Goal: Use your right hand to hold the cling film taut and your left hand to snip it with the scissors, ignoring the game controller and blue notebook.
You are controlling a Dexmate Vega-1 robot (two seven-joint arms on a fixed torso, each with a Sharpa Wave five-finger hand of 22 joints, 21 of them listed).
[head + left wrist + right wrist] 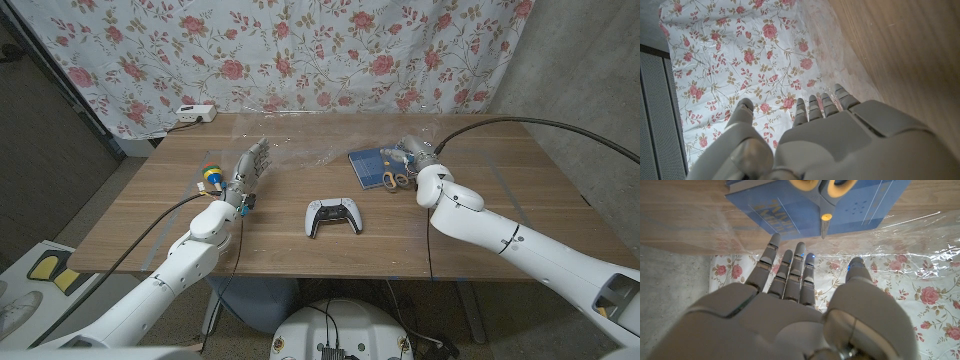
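One sheet of clear, crinkled cling film [322, 150] lies on the desk [500, 215] toward twelve o'clock, spanning both hands. One pair of yellow-handled scissors [394, 179] rests on one blue notebook [372, 165] at two o'clock. The right hand [417, 152], released with fingers straight, hovers beside them. The left hand [252, 163] is released at ten o'clock. One white game controller [334, 217] sits centrally.

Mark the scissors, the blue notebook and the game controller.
scissors [394, 180], head view, on the yellow handles.
blue notebook [366, 163], head view, on its bare cover.
game controller [334, 217], head view, on its white body.
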